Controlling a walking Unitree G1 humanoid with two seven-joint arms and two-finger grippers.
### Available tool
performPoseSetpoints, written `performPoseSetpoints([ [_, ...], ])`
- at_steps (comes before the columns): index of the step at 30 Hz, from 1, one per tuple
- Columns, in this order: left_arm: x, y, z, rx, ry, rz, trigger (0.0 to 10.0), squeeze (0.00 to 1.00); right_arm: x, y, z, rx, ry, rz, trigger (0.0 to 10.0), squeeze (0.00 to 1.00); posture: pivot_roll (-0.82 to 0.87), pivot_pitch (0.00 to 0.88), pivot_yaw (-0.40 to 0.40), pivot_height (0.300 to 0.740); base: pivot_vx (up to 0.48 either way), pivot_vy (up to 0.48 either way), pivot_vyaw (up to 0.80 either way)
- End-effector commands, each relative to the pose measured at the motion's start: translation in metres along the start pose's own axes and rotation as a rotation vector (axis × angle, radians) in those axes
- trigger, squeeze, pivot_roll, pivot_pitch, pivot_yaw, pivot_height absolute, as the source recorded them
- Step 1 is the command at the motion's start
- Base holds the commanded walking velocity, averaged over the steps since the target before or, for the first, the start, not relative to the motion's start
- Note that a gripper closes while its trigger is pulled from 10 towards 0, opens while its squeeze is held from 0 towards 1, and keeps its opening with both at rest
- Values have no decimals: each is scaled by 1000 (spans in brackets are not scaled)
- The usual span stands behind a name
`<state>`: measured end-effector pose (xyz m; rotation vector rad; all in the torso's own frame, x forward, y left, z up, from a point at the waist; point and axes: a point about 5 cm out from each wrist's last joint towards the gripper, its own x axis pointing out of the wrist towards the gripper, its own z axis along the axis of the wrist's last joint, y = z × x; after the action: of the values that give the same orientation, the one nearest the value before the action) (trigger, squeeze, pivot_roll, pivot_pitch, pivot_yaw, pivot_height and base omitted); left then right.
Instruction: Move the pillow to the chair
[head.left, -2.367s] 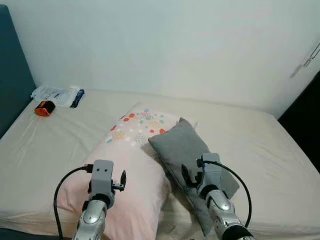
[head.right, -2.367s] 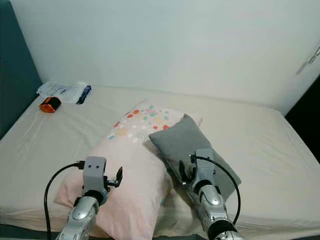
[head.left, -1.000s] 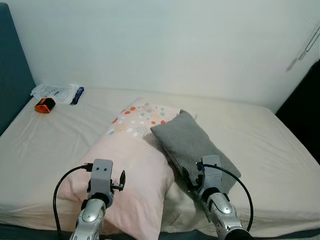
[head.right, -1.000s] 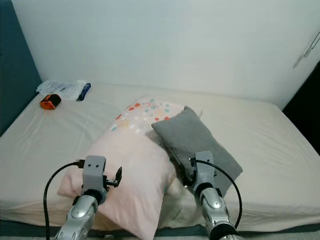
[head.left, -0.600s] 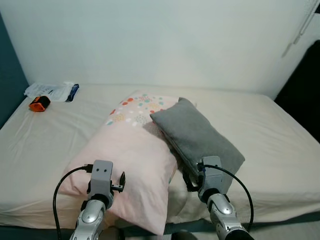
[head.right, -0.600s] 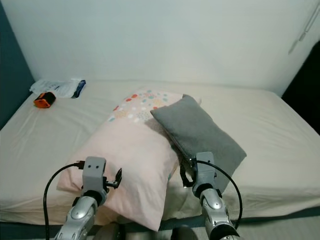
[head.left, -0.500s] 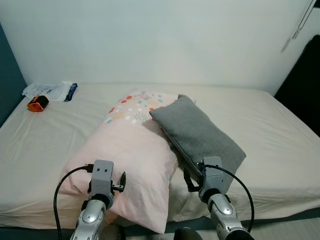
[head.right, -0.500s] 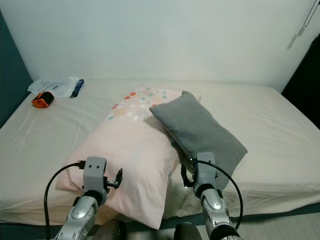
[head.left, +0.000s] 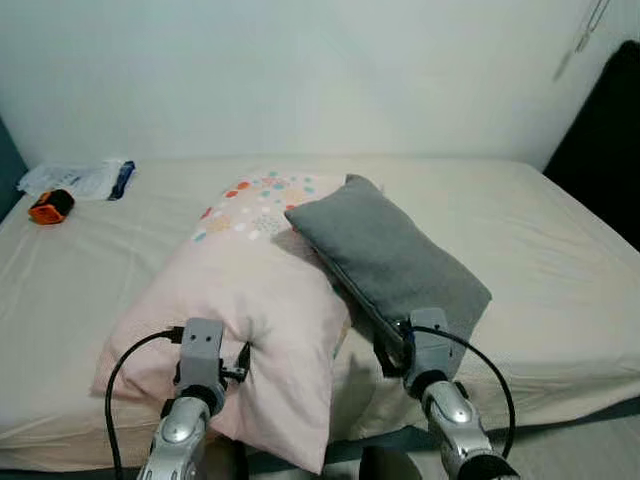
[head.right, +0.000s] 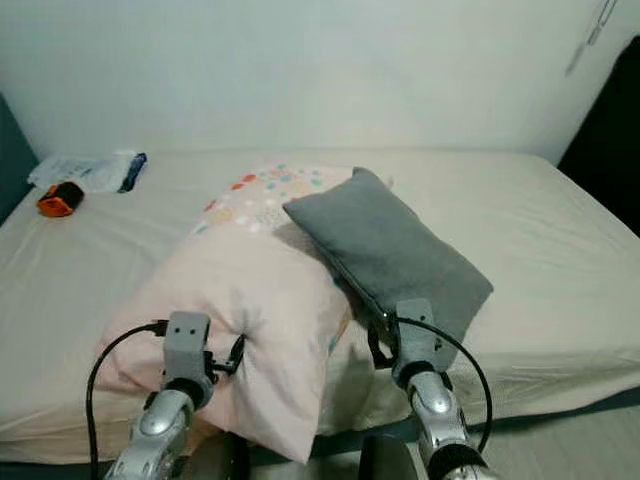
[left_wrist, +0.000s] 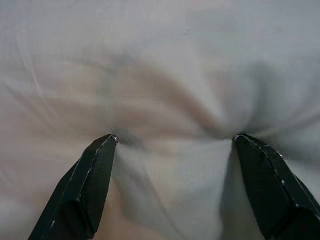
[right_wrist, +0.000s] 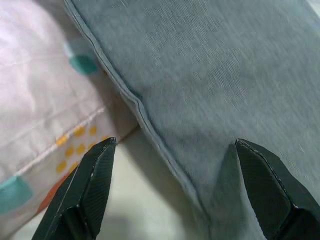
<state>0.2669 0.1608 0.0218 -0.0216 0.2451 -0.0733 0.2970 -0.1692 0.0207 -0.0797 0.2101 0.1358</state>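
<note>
- The big pink pillow (head.left: 250, 290) lies on the bed (head.left: 530, 250), near the front edge. Its far end has little coloured dots.
- A grey pillow (head.left: 385, 255) leans on the right side of the pink pillow, and its near corner reaches toward the edge of the bed.
- The left claw (left_wrist: 172, 142) is spread wide. Both finger tips (left_wrist: 102, 150) push into the pink pillow and make a dent with folds in the cloth between them.
- From the head views, the left claw (head.left: 240, 362) sits at the near end of the pink pillow.
- The right claw (right_wrist: 172, 150) is spread wide too. One tip is over the grey pillow's cloth. The other tip is beside its seam, by the pink pillow's dotted cloth.
- The right claw (head.left: 385, 355) is at the near corner of the grey pillow.
- Far back on the left of the bed lie an orange and black thing (head.left: 46, 207) and a white packet (head.left: 80, 178), just beside each other.
- A pale wall (head.left: 300, 70) stands behind the bed.
</note>
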Motion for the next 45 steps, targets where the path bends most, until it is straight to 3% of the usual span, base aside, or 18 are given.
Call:
performPoseSetpoints([
  [1,3,1,7,-17,-13,-4,10000,0,1,2,2,-28,-6,22,10000,0,97,0,-103,592,0,0,0],
  [6,7,0,19,-77,-43,-38,10000,0,8,2,15,-192,-48,43,10000,0,102,0,-111,592,0,0,0],
  [11,8,-9,25,-130,-57,-115,10000,0,10,-3,18,-208,-42,19,10000,0,103,0,-112,582,0,0,0],
  [19,9,-13,28,-126,-54,-146,10000,0,11,-10,22,-218,-55,-29,10000,0,99,0,-108,572,0,0,0],
  [27,9,-18,33,-171,-53,-196,10000,0,9,-29,23,-379,-54,-188,10000,0,102,0,-109,572,0,0,0],
  [31,9,-24,39,-159,-71,-240,10000,0,8,-37,26,-388,-61,-256,10000,0,105,0,-111,572,0,0,0],
  [38,19,-20,47,-143,-85,-198,10000,0,11,-34,30,-357,-76,-213,10000,0,95,0,-93,572,0,0,0],
  [40,28,-18,31,-91,50,-137,10000,0,10,-27,23,-321,-50,-164,10000,0,93,0,-84,572,0,0,0],
  [43,32,-23,19,-81,132,-138,10000,0,7,-22,17,-312,-40,-162,10000,0,87,0,-77,572,0,0,0],
  [45,34,-29,25,-121,107,-168,10000,0,5,-22,15,-323,-47,-175,10000,0,78,0,-60,572,0,0,0],
])
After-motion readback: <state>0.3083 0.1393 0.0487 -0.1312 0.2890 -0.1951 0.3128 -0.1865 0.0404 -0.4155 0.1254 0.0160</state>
